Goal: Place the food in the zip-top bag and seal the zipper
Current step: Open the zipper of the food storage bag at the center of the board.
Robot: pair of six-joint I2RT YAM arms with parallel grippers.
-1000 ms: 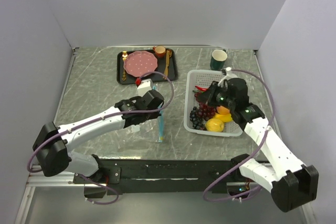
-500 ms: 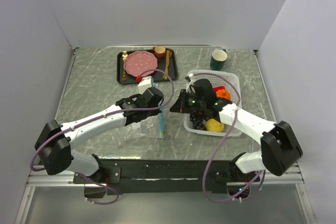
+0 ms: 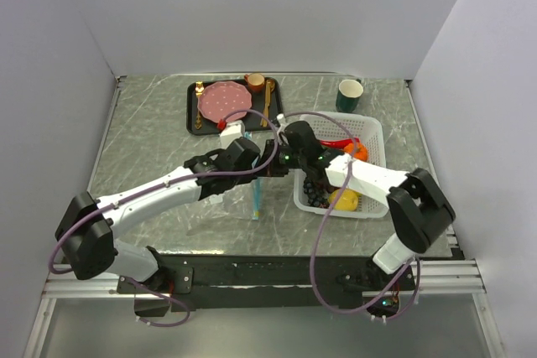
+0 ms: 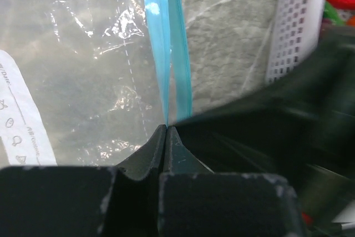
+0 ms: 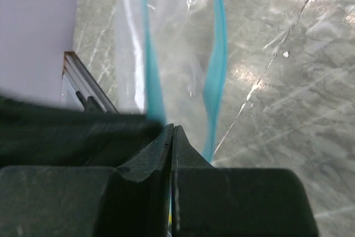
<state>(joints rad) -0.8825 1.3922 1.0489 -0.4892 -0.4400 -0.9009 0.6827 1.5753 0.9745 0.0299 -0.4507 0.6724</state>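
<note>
The clear zip-top bag point(image 3: 239, 200) hangs from my left gripper point(image 3: 256, 172), with its lower part on the table. The left gripper point(image 4: 167, 126) is shut on the teal zipper strip point(image 4: 165, 54). My right gripper point(image 3: 270, 159) is shut right beside it. In the right wrist view its tips point(image 5: 172, 127) sit between the two parted teal lips point(image 5: 216, 76), and nothing shows in them. The food lies in the white basket point(image 3: 369, 127): purple grapes point(image 3: 314, 193), a lemon point(image 3: 344, 199), an orange fruit point(image 3: 358, 151) and a red chili point(image 3: 336, 142).
A black tray point(image 3: 192, 111) at the back holds a pink plate point(image 3: 225, 100), an orange cup point(image 3: 255, 83) and gold cutlery. A dark green cup point(image 3: 349, 94) stands behind the basket. The basket wall point(image 4: 294, 26) is close to the right of the bag's mouth.
My right gripper has left the basket and swung left to the bag's mouth, still moving beside the left gripper. The left gripper has kept its hold on the strip.
</note>
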